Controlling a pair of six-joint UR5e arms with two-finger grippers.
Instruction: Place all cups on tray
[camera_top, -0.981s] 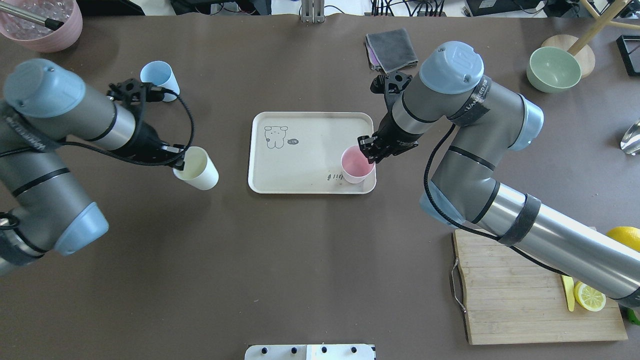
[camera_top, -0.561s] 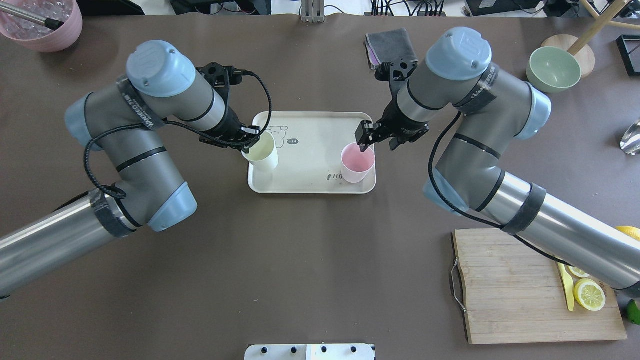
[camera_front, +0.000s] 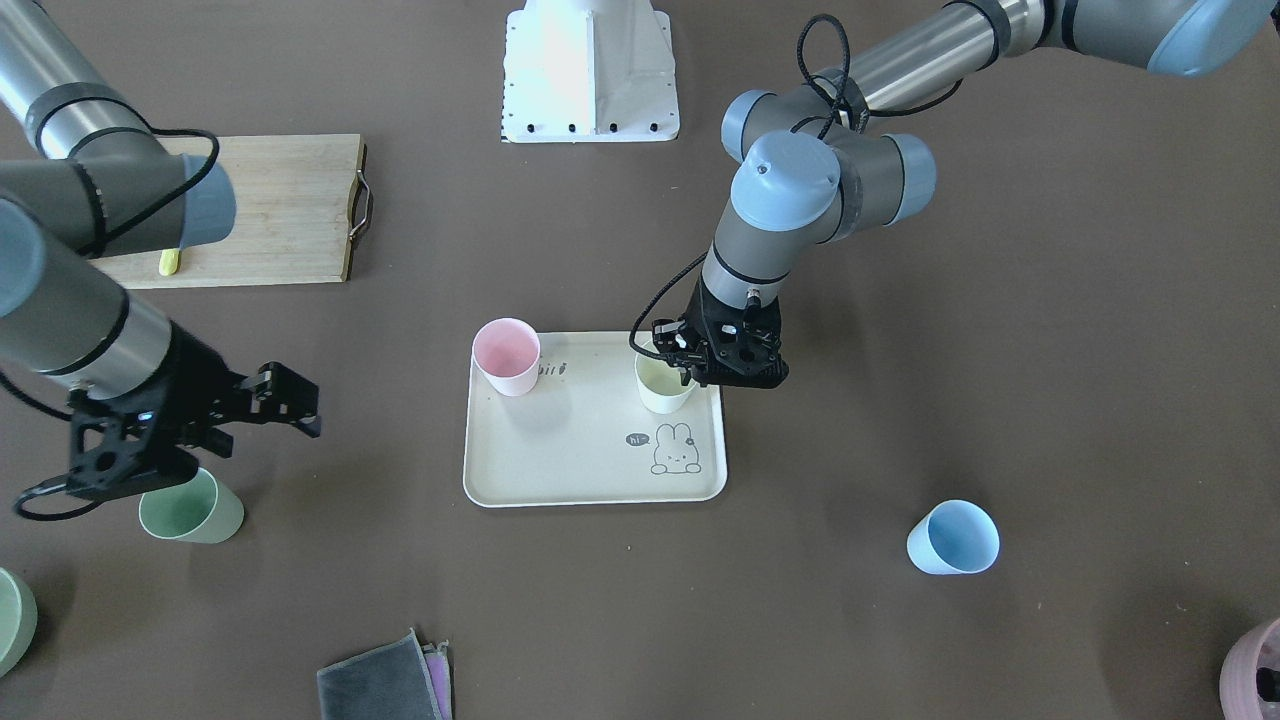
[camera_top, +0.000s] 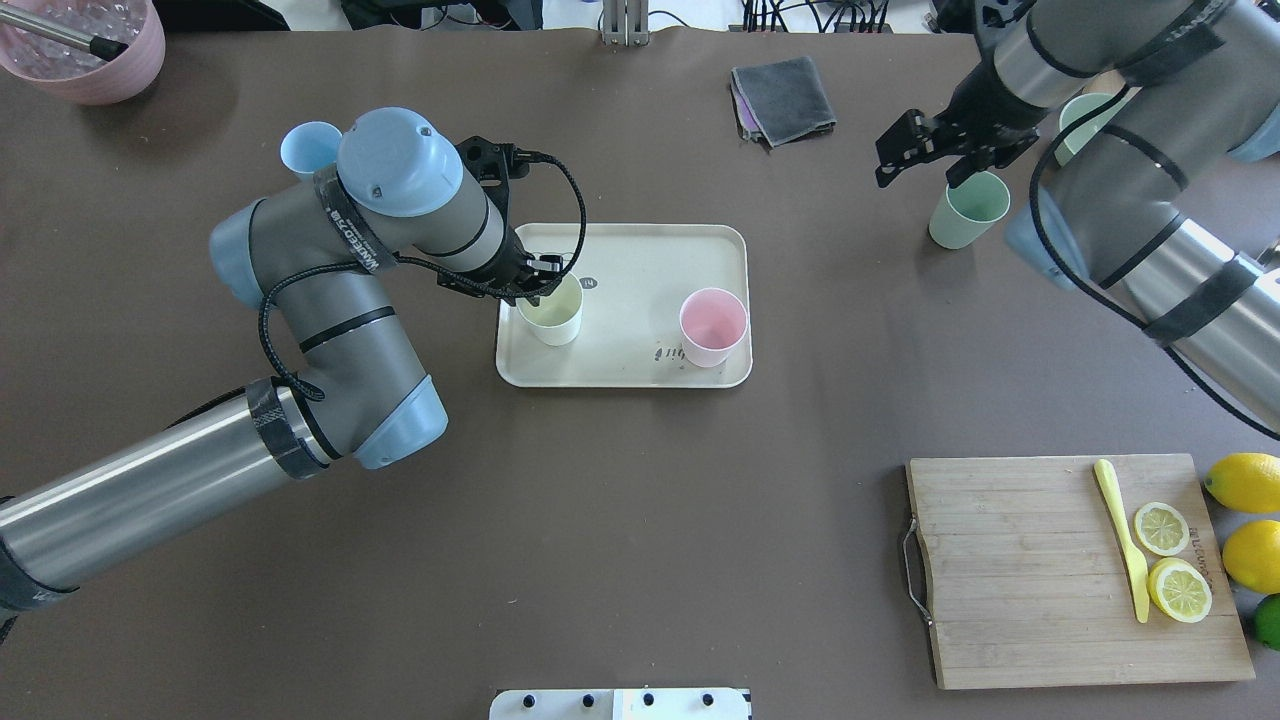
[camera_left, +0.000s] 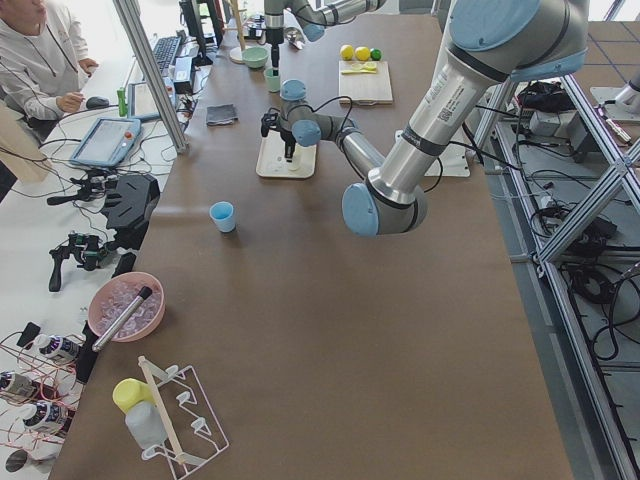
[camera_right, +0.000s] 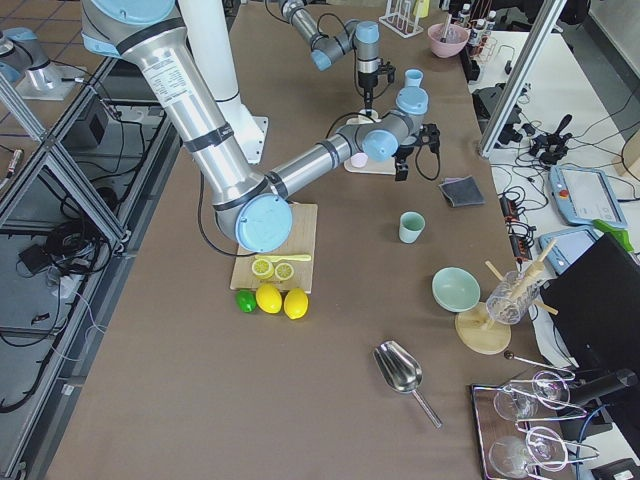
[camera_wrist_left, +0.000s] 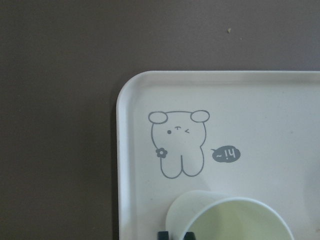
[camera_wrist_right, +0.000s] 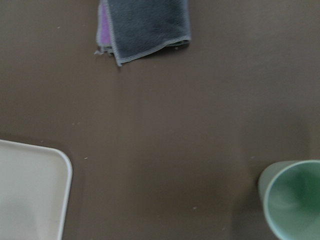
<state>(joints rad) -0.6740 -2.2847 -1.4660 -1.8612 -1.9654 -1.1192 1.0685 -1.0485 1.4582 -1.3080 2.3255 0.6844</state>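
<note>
The cream-beige tray (camera_top: 640, 262) lies at the table's middle. The pink cup (camera_top: 713, 325) stands upright on its right end, released. My left gripper (camera_top: 540, 288) is letting go of the rim of the cream-white cup (camera_top: 552, 312), which sits on the tray's left part beside the bunny drawing (camera_wrist_left: 179, 142). My right gripper (camera_top: 893, 148) is open and empty, just left of the sage green cup (camera_top: 966, 210), which stands on the table at the far right. The light blue cup (camera_top: 305, 148) stands on the table at the far left, partly hidden by my left arm.
A grey cloth (camera_top: 783, 97) lies at the back. A green bowl (camera_front: 12, 620) is behind my right arm. A pink bowl (camera_top: 85, 45) sits at the far-left corner. A wooden cutting board (camera_top: 1020, 570) with lemon halves and a knife lies at the near right.
My left arm carried the cream-white cup from the table's left onto the tray. My right gripper let go of the pink cup and moved away to the far right, next to the green cup.
</note>
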